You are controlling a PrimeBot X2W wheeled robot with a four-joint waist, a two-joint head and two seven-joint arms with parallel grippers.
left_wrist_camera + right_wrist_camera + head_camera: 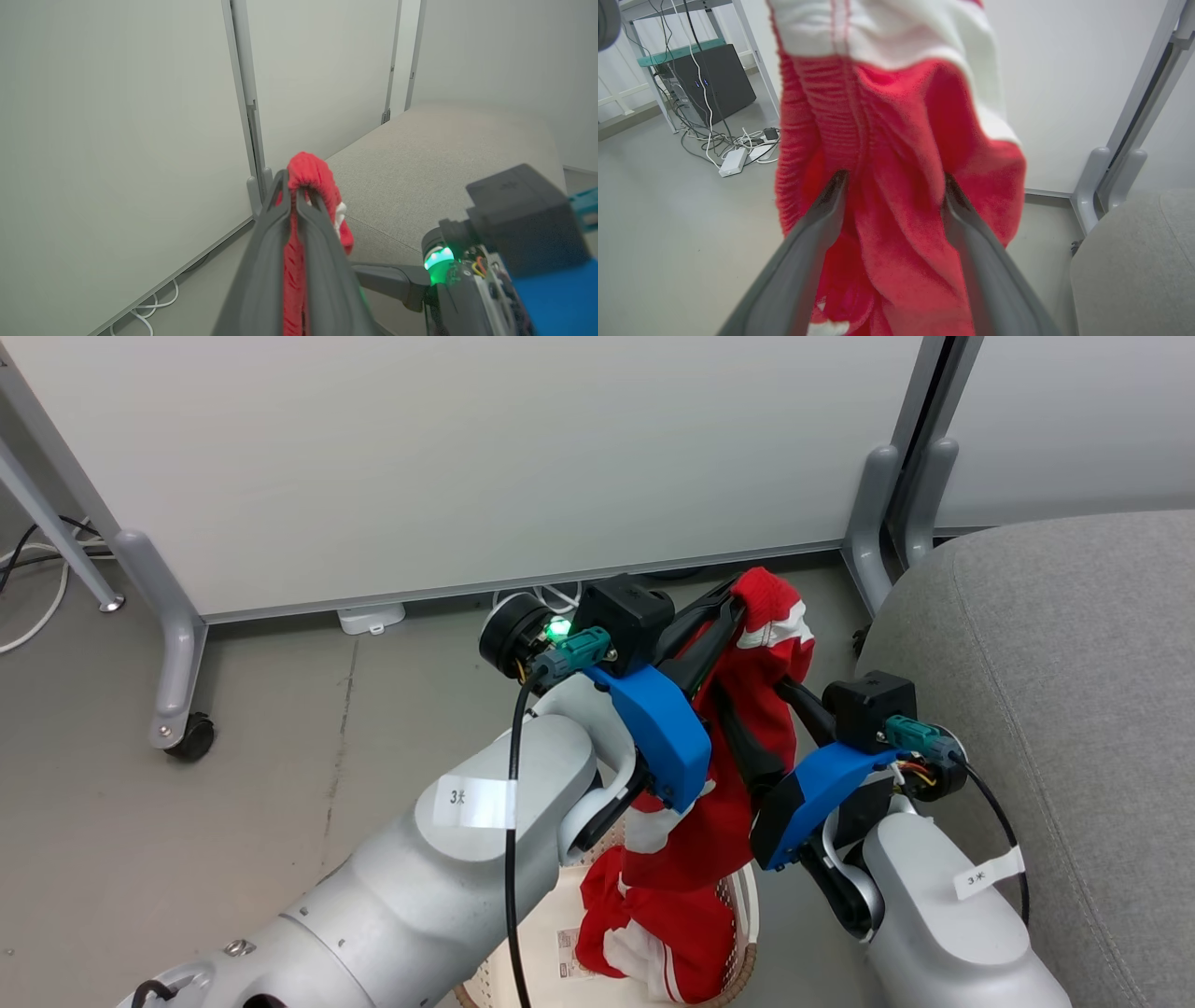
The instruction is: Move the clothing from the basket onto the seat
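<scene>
The left gripper (295, 189) is closed on the clothing (695, 840). In the left wrist view its two dark fingers stand almost together, a strip of red fabric is pressed between them, and a fold of the same fabric goes over the fingertips. In the head view this gripper is raised above the basket (747, 933). The red garment with white trim hangs from it in a long bunch that reaches down into the basket. The lower red fabric lies there as a crumpled heap against the right wall. I cannot tell if this heap is a second garment or the end of the hanging one. On the cream bottom of the basket a label (571, 954) is visible just beside the heap.

The right gripper (894, 179) has its fingers spread wide. In the right wrist view the hanging red fabric fills the gap between them, loose and not squeezed. Whether it touches their inner sides I cannot tell. In the head view this gripper is just right of the hanging fabric and lower than the left one.

The seat (1055, 663), light grey, is to the right of both arms. The clothing hangs apart from it, over the basket. Behind stand white partition panels (467, 457) on grey legs, on a grey floor (280, 756).
</scene>
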